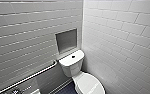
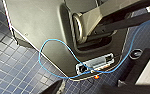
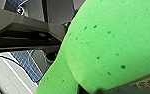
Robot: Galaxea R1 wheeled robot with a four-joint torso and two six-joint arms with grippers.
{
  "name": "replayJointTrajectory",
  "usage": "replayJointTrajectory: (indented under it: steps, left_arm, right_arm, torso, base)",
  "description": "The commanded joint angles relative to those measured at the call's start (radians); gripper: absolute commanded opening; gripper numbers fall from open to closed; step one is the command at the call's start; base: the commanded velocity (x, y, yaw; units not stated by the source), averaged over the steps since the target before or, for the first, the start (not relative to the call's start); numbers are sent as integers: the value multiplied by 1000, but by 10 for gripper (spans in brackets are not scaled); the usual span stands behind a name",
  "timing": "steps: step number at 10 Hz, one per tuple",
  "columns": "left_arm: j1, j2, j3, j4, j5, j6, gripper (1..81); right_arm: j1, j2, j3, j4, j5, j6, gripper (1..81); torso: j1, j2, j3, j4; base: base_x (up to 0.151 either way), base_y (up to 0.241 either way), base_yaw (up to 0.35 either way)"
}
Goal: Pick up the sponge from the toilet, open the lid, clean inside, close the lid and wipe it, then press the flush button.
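sponge (image 3: pixel 111 42) clamped in right gripper (image 3: pixel 89 90) | left gripper (image 2: pixel 91 91): grip unreadable | lid (image 1: pixel 89 85) shut, long axis running forward from tank (image 1: pixel 71 65)

sponge (image 3: pixel 111 37): bright green, dotted with darker green specks
lid (image 1: pixel 89 85): plain white
flush button (image 1: pixel 73 56): black
tank cover (image 1: pixel 66 61): white
walls (image 1: pixel 121 37): pale grey-white tiles in a brick pattern
floor (image 2: pixel 13 70): small dark blue square tiles, paler grout grid
cable (image 2: pixel 53 42): light blue
grab rail (image 1: pixel 28 77): silver-grey
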Motion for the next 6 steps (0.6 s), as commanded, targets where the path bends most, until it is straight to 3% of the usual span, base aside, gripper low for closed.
replayJointTrajectory:
  steps: [1, 3, 4, 6]
  left_arm:
    - [-9, -2, 1, -8, 74, -2, 811]
    - [-9, -2, -2, -8, 74, -2, 811]
    - [-10, -2, -2, -8, 74, -2, 811]
    - [-9, -1, -2, -8, 74, -2, 811]
  right_arm:
    - [-5, -5, 0, -20, -45, -4, 10]
    - [-4, -5, 0, -20, -45, -4, 10]
    - [-4, -3, 0, -20, -47, -2, 10]
    - [-5, -3, -1, -20, -47, -2, 10]
  torso:
    - [0, 0, 92, 0]
    - [-2, 0, 144, 0]
    - [-3, 0, 100, 0]
    - [-4, 0, 128, 0]
  base:
    - [0, 0, 0]
    - [0, 0, 0]
    - [0, 0, 0]
    - [0, 0, 0]
